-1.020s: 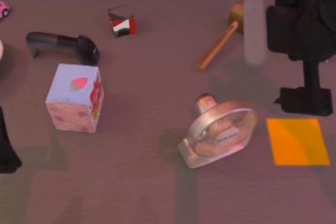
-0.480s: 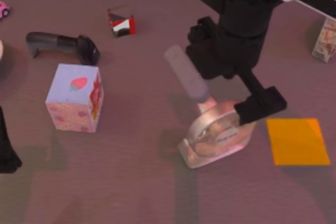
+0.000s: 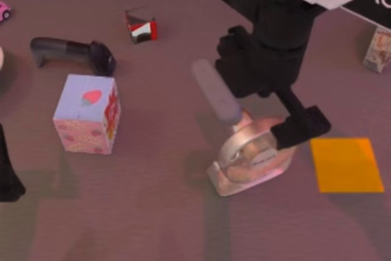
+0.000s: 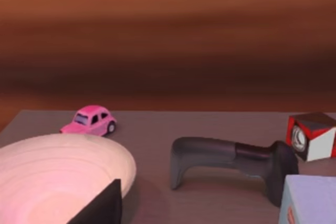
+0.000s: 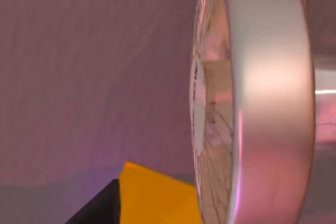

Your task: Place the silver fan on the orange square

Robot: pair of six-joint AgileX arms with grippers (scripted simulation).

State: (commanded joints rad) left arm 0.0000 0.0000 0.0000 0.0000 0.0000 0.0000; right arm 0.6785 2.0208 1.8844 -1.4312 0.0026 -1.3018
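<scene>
The silver fan point(image 3: 250, 157) stands on the table point(image 3: 159, 212) a little right of centre, toward the near edge, its ring guard tilted and its flat base toward the table's near-left side. In the right wrist view the fan point(image 5: 252, 98) fills the right part of the frame, its rim and wire grille close to the camera. The right gripper point(image 3: 264, 128) sits over the fan's far-right part; one dark finger point(image 3: 302, 128) lies against the ring's right side, while a pale, see-through finger point(image 3: 217, 93) reaches the knob end on the far-left side. The jaws stand wide, straddling the fan, and I cannot tell whether they press on it.

The orange square point(image 3: 347, 164) lies flat just to the right of the fan, near the table's right edge, apart from the fan's base; a corner of it point(image 5: 157, 198) shows in the right wrist view.

Toward the left side stands a pink-and-lilac box point(image 3: 87, 114), with a black barcode scanner point(image 3: 73, 54) beyond it and a small red-and-white cube speaker point(image 3: 142, 26) near the far edge. A pink toy car point(image 4: 89, 120) sits at the far-left corner, and a pale plate point(image 4: 58, 177) lies at the left edge. A small carton point(image 3: 377, 50) stands at the right edge. The left arm point(image 3: 7, 169) is parked at the left edge; its jaws cannot be judged.
</scene>
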